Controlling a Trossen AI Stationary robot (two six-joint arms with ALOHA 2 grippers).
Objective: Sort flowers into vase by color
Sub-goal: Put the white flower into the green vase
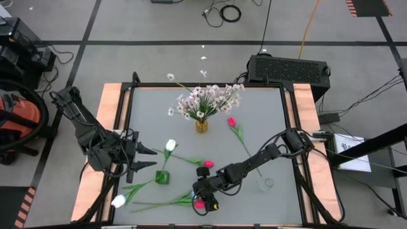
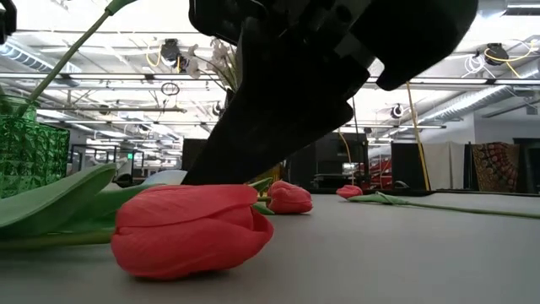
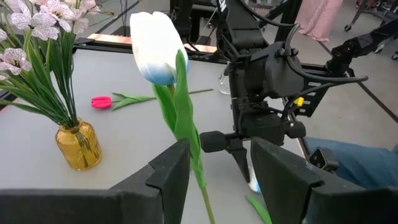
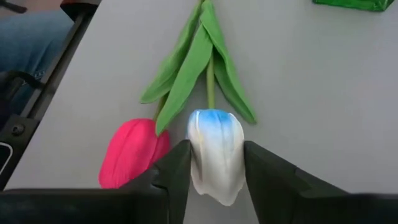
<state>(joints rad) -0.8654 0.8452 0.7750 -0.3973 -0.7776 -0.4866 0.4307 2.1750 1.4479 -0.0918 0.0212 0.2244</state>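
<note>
**Both grippers are at white tulips near the front of the table**

The right gripper (image 4: 214, 163) is low over the front of the table (image 1: 267, 121). Its two fingers (image 4: 171, 171) stand apart, and the head of a white tulip (image 4: 216, 152) lies between them. I cannot tell if they press it. A pink-red tulip (image 4: 132, 151) lies just beside this white one, and their leaves cross.

The left gripper (image 3: 214, 171) is at the left side of the table, also with fingers apart. The stem of another white tulip (image 3: 155, 46) stands upright beyond their tips. In the high view this tulip (image 1: 170, 145) stands in a green vase (image 1: 163, 177).

A yellow vase (image 1: 201, 124) at the back holds the sprays of pale blossoms (image 1: 206, 98). One more pink-red tulip (image 1: 231, 121) lies right of it, and a clear glass vase (image 1: 266, 184) stands near the right edge.
</note>
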